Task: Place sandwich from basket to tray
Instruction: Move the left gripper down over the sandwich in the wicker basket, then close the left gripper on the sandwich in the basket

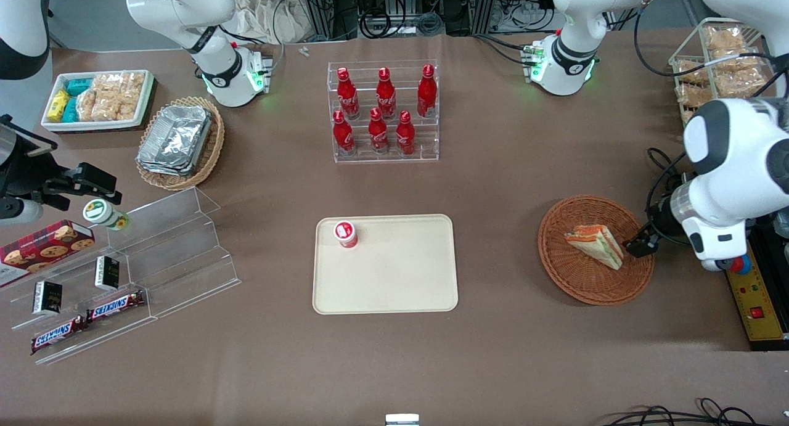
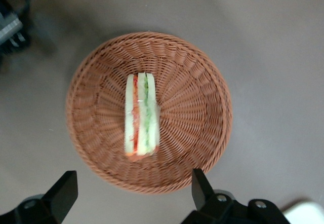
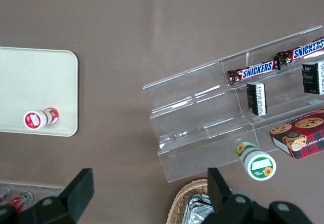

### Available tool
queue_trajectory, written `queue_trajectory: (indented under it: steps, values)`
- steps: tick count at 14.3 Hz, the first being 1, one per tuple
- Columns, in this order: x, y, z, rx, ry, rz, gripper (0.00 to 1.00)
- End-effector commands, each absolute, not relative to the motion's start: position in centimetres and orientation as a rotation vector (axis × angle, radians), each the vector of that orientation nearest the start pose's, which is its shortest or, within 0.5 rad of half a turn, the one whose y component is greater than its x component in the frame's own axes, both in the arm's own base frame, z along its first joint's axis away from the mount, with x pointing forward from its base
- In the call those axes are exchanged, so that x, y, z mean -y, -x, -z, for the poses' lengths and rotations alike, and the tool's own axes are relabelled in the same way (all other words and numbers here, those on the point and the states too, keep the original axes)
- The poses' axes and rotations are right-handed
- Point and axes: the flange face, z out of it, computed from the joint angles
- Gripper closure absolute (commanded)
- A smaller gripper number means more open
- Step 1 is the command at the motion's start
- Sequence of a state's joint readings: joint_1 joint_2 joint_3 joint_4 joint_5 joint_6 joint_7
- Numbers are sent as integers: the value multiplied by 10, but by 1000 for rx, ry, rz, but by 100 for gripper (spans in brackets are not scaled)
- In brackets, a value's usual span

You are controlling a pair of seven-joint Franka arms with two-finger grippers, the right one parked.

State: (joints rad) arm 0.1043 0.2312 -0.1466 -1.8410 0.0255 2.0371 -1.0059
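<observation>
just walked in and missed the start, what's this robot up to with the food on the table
The working arm is going for the sandwich, which lies in the round wicker basket. Its gripper hovers above the basket with jaws open wide, touching nothing. Nothing is lifted yet. The cream tray, where the sandwich should go, sits in the middle of the table toward the parked arm's end from the basket, holding only a small red-capped bottle in one corner.

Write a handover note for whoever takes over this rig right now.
Left hand: open, empty, hovering above the round wicker basket, fingers wide apart.
Sandwich: on its edge in the basket, not yet gripped.
Cream tray: at table centre, holding only a small red-and-white cup in one corner.
Done: approach.
Left: descend, grasp, lift, carry to tray, release.
</observation>
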Motion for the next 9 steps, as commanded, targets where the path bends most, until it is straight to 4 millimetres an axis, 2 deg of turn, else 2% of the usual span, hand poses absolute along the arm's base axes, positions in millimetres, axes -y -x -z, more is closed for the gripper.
queue_trajectory:
  steps: [1, 6, 9]
  values:
    - [25, -608, -366, 1621, 2686, -4, 0]
    - [22, -608, -314, 1661, 2638, -80, 0]
    - [22, -608, -299, 1658, 2634, -99, 0]
